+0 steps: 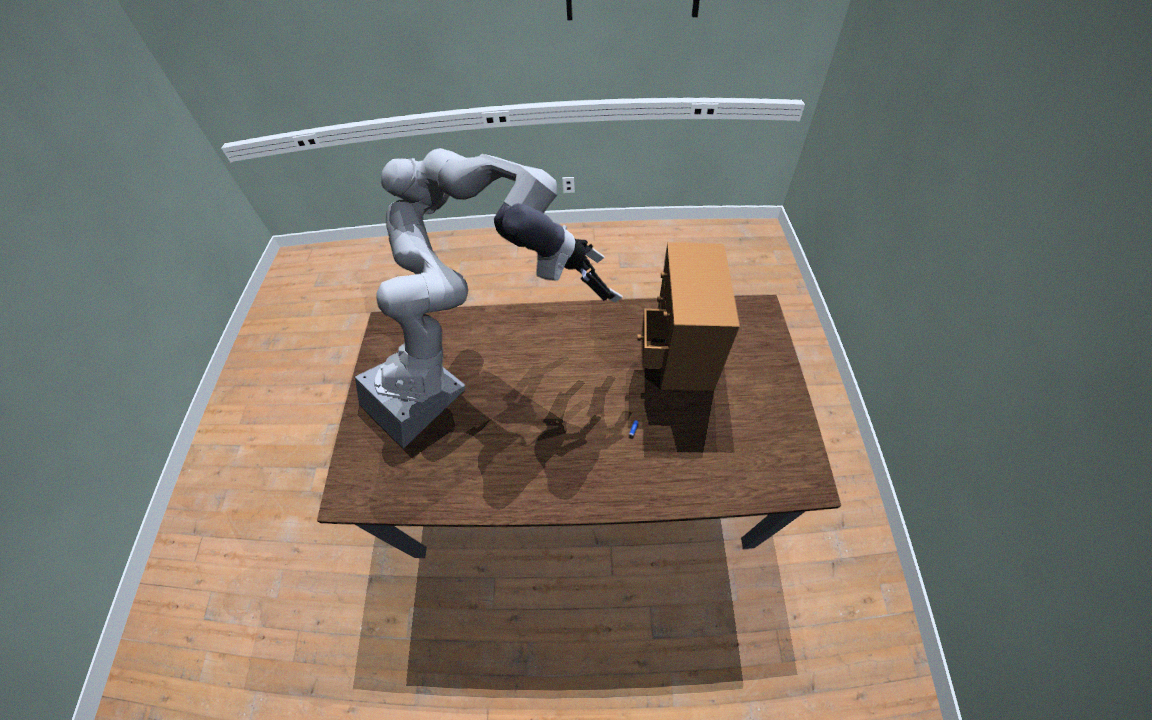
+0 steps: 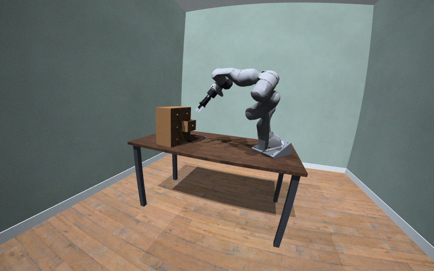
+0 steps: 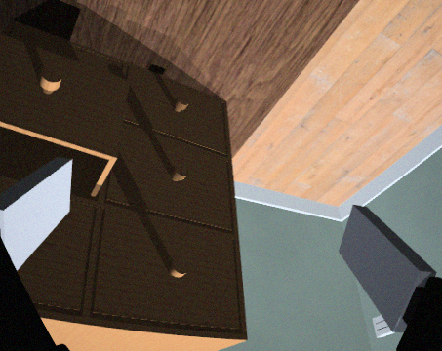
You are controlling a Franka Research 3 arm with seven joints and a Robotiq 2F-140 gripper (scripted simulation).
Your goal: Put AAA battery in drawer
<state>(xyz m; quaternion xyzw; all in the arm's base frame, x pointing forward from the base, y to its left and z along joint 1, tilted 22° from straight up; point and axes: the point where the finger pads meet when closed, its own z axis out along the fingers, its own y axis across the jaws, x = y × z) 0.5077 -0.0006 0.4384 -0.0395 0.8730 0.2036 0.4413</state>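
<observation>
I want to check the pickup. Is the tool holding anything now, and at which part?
Nothing is held. The tool is open in the air near the chest; the battery lies on the table.

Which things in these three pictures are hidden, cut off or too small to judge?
- Battery: a tiny blue speck in the top and exterior views, its markings unreadable; absent from the wrist view.
- Open drawer: wrist view, its inside is dark, partly behind a finger.
- Chest: top view, its front is seen edge-on.
</observation>
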